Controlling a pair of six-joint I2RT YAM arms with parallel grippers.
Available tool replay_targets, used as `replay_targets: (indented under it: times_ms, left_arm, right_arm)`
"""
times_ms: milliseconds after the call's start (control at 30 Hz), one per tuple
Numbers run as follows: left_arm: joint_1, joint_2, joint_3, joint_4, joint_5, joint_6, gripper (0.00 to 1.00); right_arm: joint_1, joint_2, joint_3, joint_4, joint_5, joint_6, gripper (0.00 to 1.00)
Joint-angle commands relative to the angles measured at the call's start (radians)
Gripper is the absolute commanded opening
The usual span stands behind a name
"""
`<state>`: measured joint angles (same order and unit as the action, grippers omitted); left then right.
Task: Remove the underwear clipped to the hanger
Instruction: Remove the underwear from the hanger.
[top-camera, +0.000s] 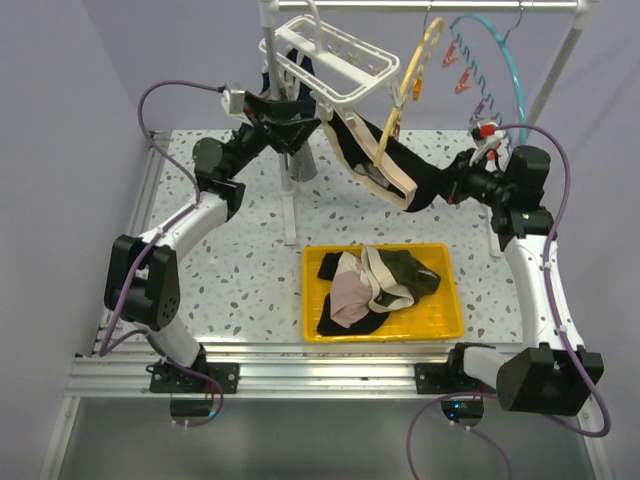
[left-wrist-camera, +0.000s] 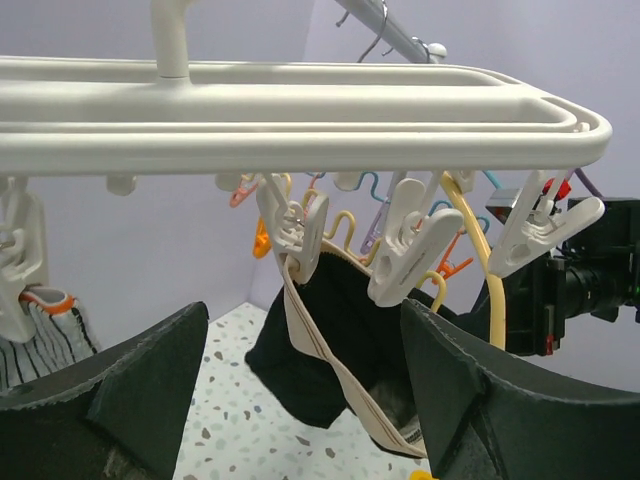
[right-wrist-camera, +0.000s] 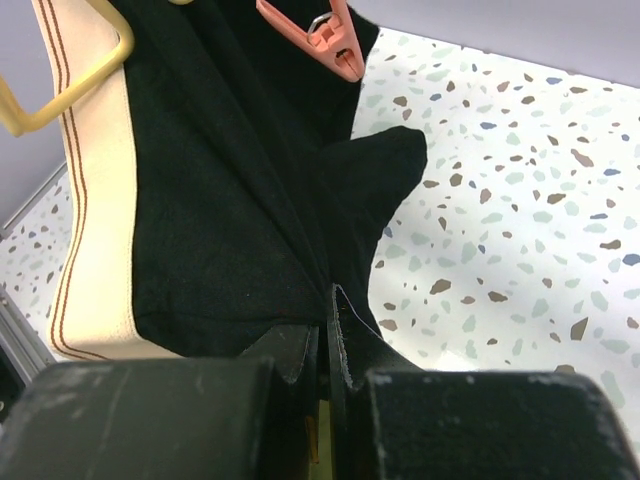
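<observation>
Near edge of table (top-camera: 250, 240): yellow tray (top-camera: 447, 318) with a loose pile of underwear (top-camera: 372, 285) in it. Black, pale pink and olive-and-cream pieces, tangled together.

Past the tray, right side: right pincer (right-wrist-camera: 328, 335) clenched on an edge of the black underwear (right-wrist-camera: 230, 200). Cloth is pinched flat between the jaws and stretched up toward the hanger. Cream waistband (right-wrist-camera: 95, 220) with thin brown stripes runs down its left side in the right wrist view. Orange peg (right-wrist-camera: 335, 40) shows against the black cloth at the top; can't tell if it touches.

Left side, further back: left pincer (left-wrist-camera: 305, 325) released, jaws spread wide and gripping nothing, sitting just under the white clip hanger (left-wrist-camera: 300, 120). White clip (left-wrist-camera: 295, 235) bites the waistband, so the black underwear hangs from the hanger at that end. Grey striped piece (left-wrist-camera: 45, 335) hangs at the far left of the left wrist view.

Far: yellow hanger (top-camera: 412, 70) and teal hanger (top-camera: 503, 60) on the rail (top-camera: 430, 6).
</observation>
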<state>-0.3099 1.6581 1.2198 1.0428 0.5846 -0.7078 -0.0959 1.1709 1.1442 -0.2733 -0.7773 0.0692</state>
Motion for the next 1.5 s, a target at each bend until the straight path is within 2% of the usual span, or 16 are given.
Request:
replay_targets:
  times_ms: [0, 500, 967, 1067, 1100, 1133, 1167, 1233, 1267, 1300, 1333, 1467]
  left_arm:
    - [0.006, 0.043, 0.084, 0.121, 0.034, -0.044, 0.81]
    - [0.009, 0.189, 0.254, 0.187, 0.035, -0.068, 0.68]
    - [0.009, 0.290, 0.360, 0.353, 0.046, -0.185, 0.64]
    - [0.009, 0.301, 0.374, 0.373, 0.047, -0.206, 0.55]
    - [0.009, 0.302, 0.377, 0.378, 0.047, -0.219, 0.50]
    - [0.009, 0.305, 0.382, 0.391, 0.044, -0.231, 0.38]
    - [0.009, 0.305, 0.382, 0.392, 0.044, -0.234, 0.38]
    - [0.008, 0.307, 0.380, 0.402, 0.044, -0.240, 0.31]
    - [0.008, 0.308, 0.382, 0.404, 0.044, -0.246, 0.14]
    - [0.008, 0.308, 0.382, 0.410, 0.047, -0.251, 0.05]
    - [0.008, 0.307, 0.380, 0.410, 0.047, -0.252, 0.00]
    - [0.008, 0.298, 0.362, 0.415, 0.046, -0.259, 0.00]
  right_arm:
    - [-0.013, 0.003, 0.049, 0.039, -0.031, 0.018, 0.00]
    - [-0.027, 0.010, 0.048, 0.043, -0.057, 0.027, 0.00]
    - [-0.027, 0.004, 0.028, 0.043, -0.065, 0.030, 0.00]
    - [-0.028, 0.004, 0.023, 0.043, -0.066, 0.032, 0.00]
    - [-0.027, 0.004, 0.022, 0.043, -0.066, 0.032, 0.00]
    - [-0.027, 0.003, 0.020, 0.043, -0.068, 0.034, 0.00]
    - [-0.027, 0.003, 0.020, 0.043, -0.068, 0.034, 0.00]
    - [-0.027, 0.003, 0.019, 0.042, -0.070, 0.034, 0.00]
    - [-0.027, 0.003, 0.019, 0.043, -0.070, 0.035, 0.00]
    - [-0.028, 0.003, 0.019, 0.042, -0.070, 0.035, 0.00]
    - [-0.027, 0.001, 0.019, 0.042, -0.070, 0.037, 0.00]
    - [-0.028, 0.003, 0.020, 0.046, -0.073, 0.040, 0.00]
